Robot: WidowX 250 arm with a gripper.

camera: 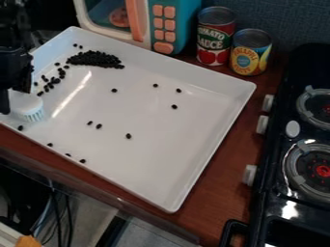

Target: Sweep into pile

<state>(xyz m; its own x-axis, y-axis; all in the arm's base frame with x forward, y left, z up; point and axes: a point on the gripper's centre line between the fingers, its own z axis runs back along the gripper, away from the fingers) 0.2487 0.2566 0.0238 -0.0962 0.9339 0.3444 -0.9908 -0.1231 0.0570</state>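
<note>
Brush [27, 107] near tray rim [38, 144], centre roomy

The tall can [216, 36] carries the words "TOMATO SAUCE" on its label [212, 42], in capitals set on two lines, "TOMATO" in pale on dark red above "SAUCE" in dark red on white. The short can [251, 52], just beside it, has a yellow and blue label [245, 61]. Its upper line, in dark capitals curving over a round blue patch, reads "PINEAPPLE"; the line under that, on the patch itself, is too small to tell.
</note>
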